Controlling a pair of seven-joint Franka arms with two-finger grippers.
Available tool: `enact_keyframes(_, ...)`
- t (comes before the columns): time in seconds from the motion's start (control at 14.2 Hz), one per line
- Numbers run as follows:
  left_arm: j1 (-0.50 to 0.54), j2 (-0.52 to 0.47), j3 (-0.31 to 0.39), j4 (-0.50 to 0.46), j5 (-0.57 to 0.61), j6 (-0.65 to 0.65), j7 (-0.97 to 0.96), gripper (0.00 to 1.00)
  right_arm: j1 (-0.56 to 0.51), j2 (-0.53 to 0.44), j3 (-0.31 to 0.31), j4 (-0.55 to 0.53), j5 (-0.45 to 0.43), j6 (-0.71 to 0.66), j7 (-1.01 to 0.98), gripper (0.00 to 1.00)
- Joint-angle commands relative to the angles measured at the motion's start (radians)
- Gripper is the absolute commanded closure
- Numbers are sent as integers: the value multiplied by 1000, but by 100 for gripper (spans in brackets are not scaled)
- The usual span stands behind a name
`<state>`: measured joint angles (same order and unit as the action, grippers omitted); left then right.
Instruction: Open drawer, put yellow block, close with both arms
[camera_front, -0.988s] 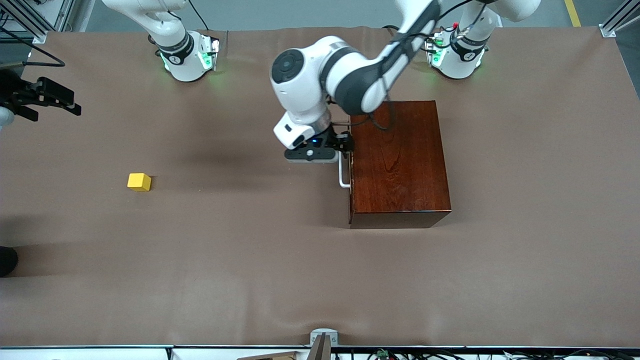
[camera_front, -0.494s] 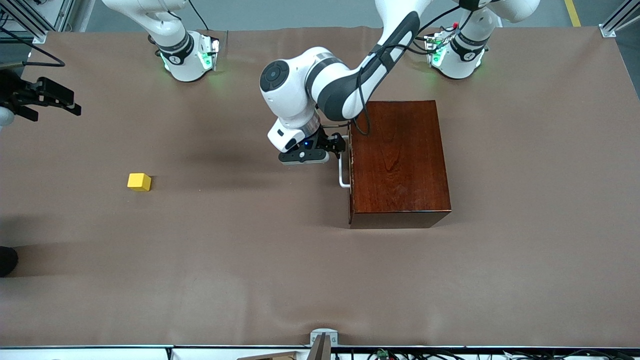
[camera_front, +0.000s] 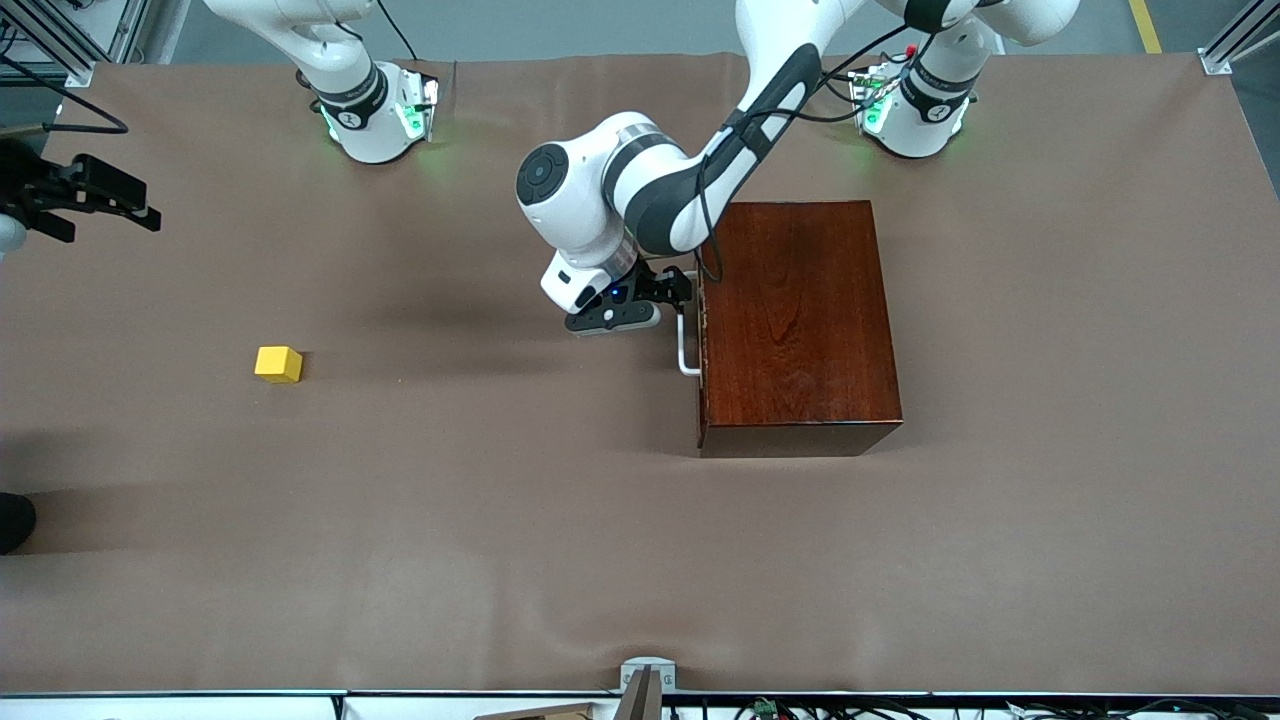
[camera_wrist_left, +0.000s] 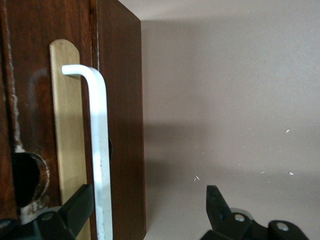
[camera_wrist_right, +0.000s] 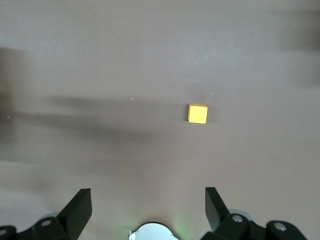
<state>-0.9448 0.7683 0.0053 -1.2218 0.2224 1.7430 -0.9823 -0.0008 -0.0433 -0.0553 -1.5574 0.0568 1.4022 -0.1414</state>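
Brown cloth covers the table (camera_front: 500, 560). On it stands the box (camera_front: 800, 330), drawer (camera_wrist_left: 120, 125) shut. The left gripper (camera_wrist_left: 145, 210) is at the handle (camera_wrist_left: 99, 150), fingers spread either side of the bar. The block (camera_front: 278, 363) lies well apart from the box, toward the right arm's end. The right gripper (camera_front: 100, 195) waits there, jaws released.

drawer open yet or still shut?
Shut. The drawer front sits flush with the box, no tray showing. The left gripper is open, fingers either side of the white handle.
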Motion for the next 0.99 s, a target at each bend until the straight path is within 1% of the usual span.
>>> enact_keyframes(0.0, -15, 23, 12, 15, 28, -19, -19, 0, 2, -21, -3, -16, -11, 0, -6, 0)
enact_keyframes(0.49, -12, 19, 12, 15, 29, -69, -12, 0, 1, -21, -3, -16, -11, -2, -6, 0)
enact_keyframes(0.92, -11, 48, 15, 21, 26, -53, -18, 0, 7, -20, -5, -16, -11, -2, -6, 0)
